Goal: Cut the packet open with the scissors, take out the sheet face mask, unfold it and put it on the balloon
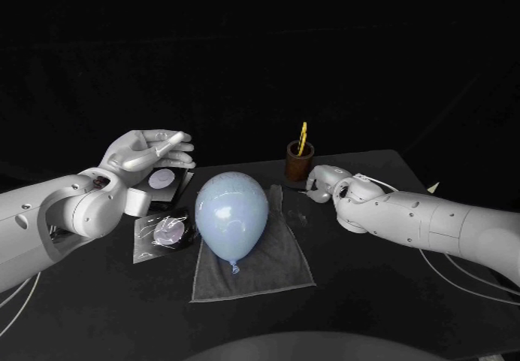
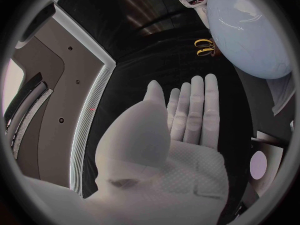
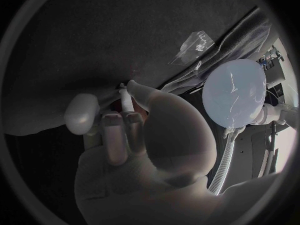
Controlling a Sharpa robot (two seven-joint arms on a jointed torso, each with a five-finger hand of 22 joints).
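Reaching for scissors (image 1: 302,138): right hand (image 1: 321,183) grip unclear, left hand (image 1: 152,153) flat, empty; clumsy pull could tip the cup (image 1: 299,170).

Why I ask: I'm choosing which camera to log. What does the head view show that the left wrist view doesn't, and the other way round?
Head view, not left wrist view: the clear packet, lying on the table beside the balloon. Left wrist view, not head view: the palm of the left hand, flat, with nothing in it. Both: the balloon, the yellow handles of the scissors, and the right hand close to them.
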